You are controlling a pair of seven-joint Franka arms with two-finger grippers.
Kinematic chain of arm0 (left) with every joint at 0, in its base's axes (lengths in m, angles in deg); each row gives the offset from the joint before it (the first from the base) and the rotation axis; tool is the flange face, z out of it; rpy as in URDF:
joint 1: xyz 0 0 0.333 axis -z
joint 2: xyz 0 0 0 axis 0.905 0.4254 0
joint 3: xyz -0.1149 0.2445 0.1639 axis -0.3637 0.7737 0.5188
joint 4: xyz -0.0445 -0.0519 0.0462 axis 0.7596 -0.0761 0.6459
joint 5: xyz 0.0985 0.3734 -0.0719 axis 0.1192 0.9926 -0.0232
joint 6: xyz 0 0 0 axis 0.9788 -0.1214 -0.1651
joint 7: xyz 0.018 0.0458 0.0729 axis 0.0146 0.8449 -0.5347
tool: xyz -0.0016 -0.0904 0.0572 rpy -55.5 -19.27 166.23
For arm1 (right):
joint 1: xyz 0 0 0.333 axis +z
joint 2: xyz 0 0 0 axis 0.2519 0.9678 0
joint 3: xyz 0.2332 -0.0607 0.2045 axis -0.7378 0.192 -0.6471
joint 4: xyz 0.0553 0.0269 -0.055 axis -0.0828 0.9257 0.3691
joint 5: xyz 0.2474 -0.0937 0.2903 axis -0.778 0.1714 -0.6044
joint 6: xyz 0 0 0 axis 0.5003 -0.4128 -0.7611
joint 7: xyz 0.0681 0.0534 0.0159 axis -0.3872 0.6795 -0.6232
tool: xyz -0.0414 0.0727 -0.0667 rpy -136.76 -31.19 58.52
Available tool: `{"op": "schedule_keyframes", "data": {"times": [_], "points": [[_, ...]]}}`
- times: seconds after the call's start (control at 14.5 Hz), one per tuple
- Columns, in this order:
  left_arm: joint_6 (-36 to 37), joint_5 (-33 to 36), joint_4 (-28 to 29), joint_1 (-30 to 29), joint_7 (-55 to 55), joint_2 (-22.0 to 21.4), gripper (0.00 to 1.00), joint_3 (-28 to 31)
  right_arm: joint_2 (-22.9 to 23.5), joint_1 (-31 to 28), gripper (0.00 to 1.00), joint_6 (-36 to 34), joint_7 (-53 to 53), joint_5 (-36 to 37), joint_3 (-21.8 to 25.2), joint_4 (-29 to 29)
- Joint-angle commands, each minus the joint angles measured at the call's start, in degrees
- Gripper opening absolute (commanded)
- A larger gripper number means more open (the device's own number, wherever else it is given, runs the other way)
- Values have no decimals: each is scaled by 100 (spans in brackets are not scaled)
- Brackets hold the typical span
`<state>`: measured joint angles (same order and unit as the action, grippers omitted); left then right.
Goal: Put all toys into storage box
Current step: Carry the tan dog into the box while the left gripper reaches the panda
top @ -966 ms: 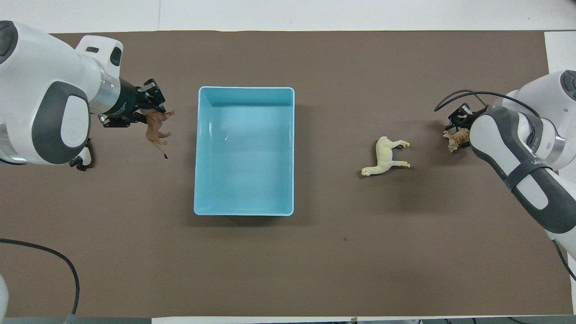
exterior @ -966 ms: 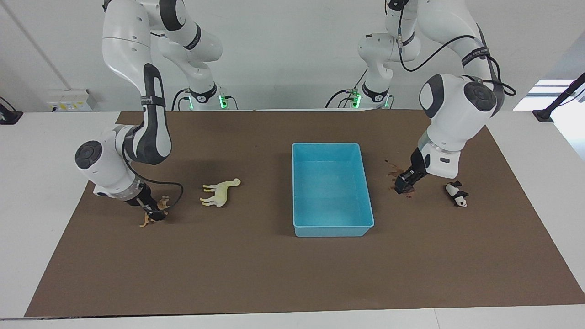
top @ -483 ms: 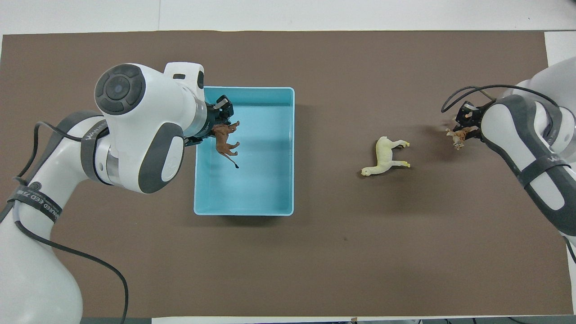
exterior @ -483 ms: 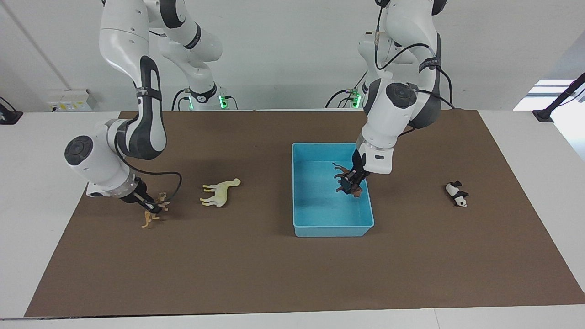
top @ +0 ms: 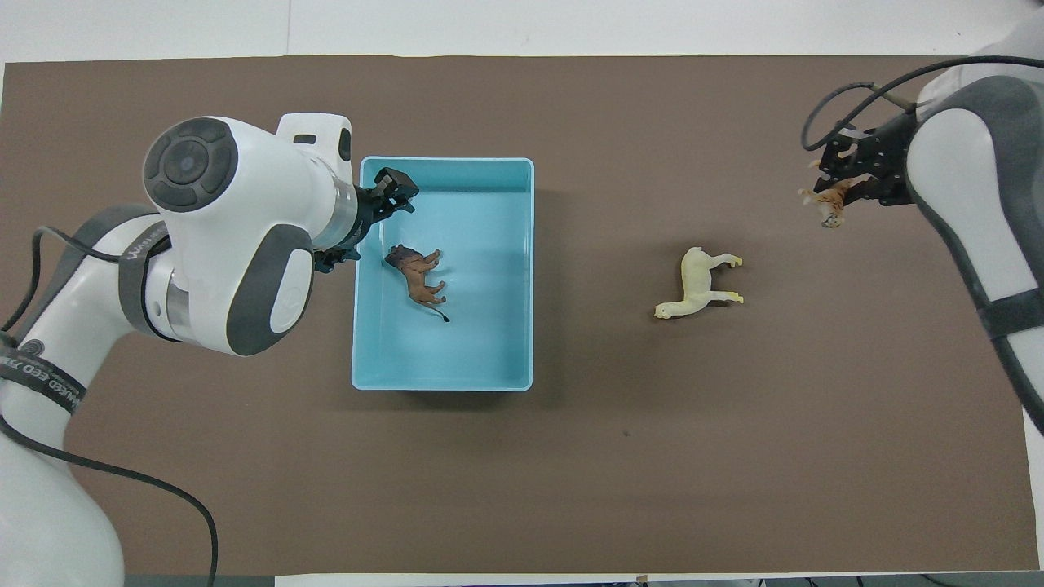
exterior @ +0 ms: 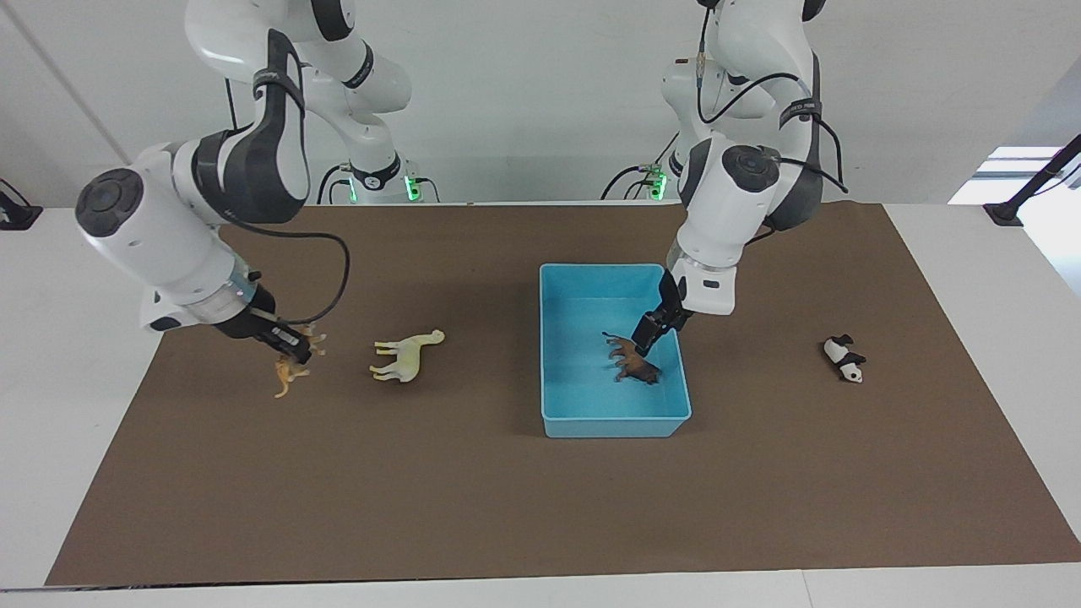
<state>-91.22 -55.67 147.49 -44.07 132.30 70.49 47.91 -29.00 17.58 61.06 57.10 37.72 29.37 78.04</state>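
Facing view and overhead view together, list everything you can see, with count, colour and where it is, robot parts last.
storage box: one, light blue, mid-table on the mat.
lion: one, brown, lying in the storage box.
long-necked animal: one, pale cream-yellow, on the mat toward the right arm's end.
panda: one, black-and-white, on the mat toward the left arm's end.
tiger: one, orange, held up off the mat.
mat: one, brown, covering the white table.
left gripper: open, over the storage box, above the lion.
right gripper: shut on the tiger, over the mat.
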Motion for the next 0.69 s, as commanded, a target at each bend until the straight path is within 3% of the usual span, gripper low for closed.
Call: {"op": "schedule_keyframes", "data": {"times": [0.0,0.34,0.62], "points": [[457,554,-107,-448,-416,-155,100,2,182,893,0,-108,933,28,11,-530],[519,662,16,-1678,-3113,-181,100,-7,234,2309,0,1269,2508,-305,11,-540],[82,723,708,-2294,-5028,-304,100,11,681,3039,0,2238,3187,-306,11,-549]]}}
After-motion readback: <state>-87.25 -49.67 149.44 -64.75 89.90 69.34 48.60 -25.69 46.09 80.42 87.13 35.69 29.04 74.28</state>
